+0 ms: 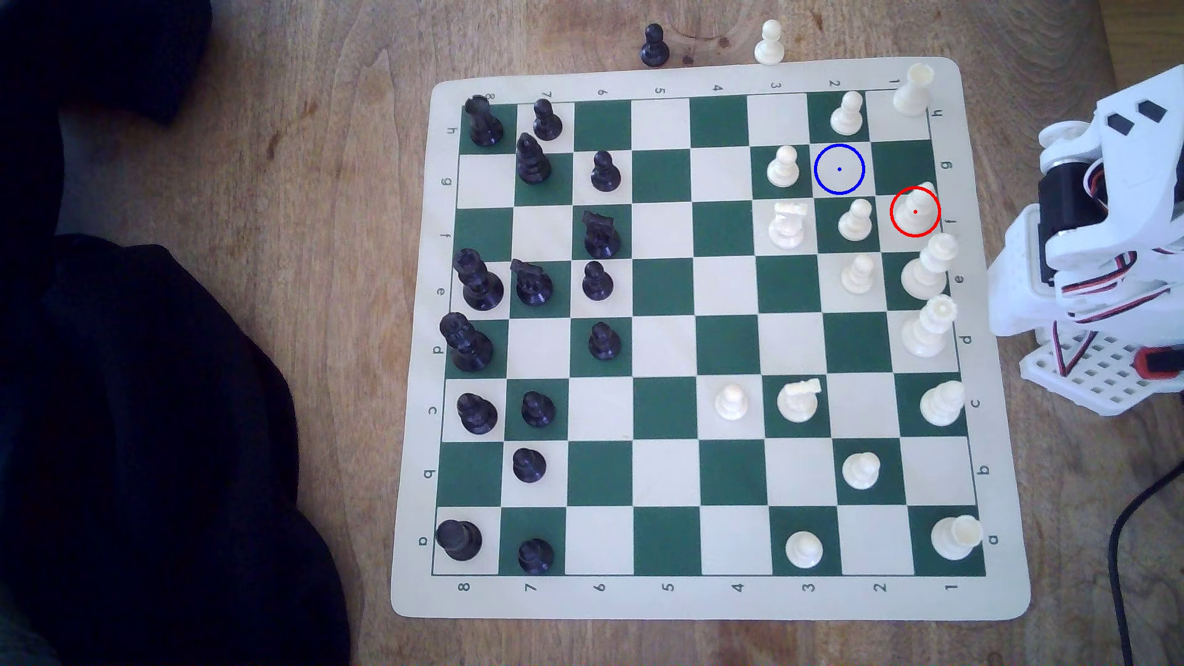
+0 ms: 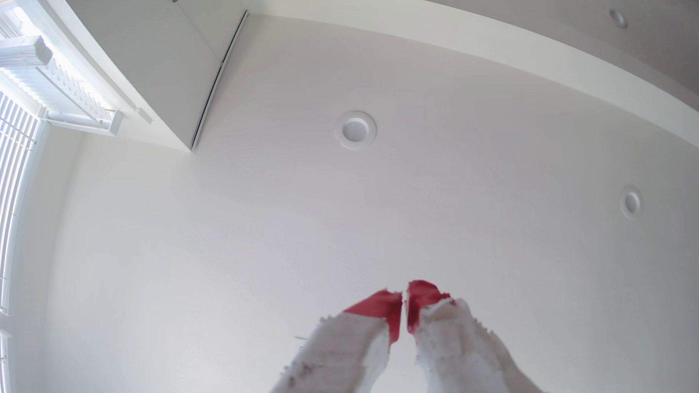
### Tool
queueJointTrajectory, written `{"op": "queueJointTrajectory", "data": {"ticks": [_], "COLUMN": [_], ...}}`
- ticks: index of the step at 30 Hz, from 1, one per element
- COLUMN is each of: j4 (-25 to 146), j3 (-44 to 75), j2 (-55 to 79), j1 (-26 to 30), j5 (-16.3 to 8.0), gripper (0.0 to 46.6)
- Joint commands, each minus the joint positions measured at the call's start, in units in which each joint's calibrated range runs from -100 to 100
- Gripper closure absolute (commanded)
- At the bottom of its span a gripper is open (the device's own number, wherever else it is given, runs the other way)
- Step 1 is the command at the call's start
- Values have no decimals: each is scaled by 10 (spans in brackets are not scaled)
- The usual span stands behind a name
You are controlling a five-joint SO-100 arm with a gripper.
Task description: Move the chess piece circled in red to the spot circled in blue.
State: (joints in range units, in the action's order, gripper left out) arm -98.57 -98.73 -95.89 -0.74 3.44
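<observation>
Though red-tipped fingers (image 2: 404, 302) pressed together, empty: bishop (image 1: 915, 211) beside blue-ringed square (image 1: 839, 169).

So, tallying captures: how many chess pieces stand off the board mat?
2: a black plastic pawn and a cream-white plastic pawn, both on the wooden table above the mat's top edge, exterior view. Others may be hidden.

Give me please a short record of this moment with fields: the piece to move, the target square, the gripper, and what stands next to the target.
piece: white bishop in the red ring, upright near the board's edge at the exterior view's right
target: cream square with the blue ring, no piece on it
gripper: gripper points at the ceiling, red tips nearly touching, holding nothing
neighbours: white pawn beside the target at the exterior view's left
progress: bishop not yet picked up
</observation>
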Motion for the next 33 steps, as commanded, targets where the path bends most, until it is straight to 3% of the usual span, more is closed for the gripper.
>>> {"op": "queueJointTrajectory", "data": {"ticks": [1, 5, 9, 18, 20, 25, 27, 28, 29, 31, 32, 33], "j4": [-11, 13, 170, 833, 1026, 1187, 1279, 1343, 1363, 1418, 1499, 1543], "j3": [-12, -12, 8, 191, 249, 295, 326, 341, 342, 358, 390, 403], "j2": [1, 1, 1, 1, 1, 10, 21, 19, 8, 1, 1, 0], "j1": [-34, -49, -63, -155, -196, -235, -235, -232, -231, -233, -243, -250], "j5": [1, 1, 1, -3, -3, -5, -20, -53, -72, -78, -106, -119], "gripper": [464, 464, 464, 464, 464, 464, 464, 464, 464, 464, 464, 451]}}
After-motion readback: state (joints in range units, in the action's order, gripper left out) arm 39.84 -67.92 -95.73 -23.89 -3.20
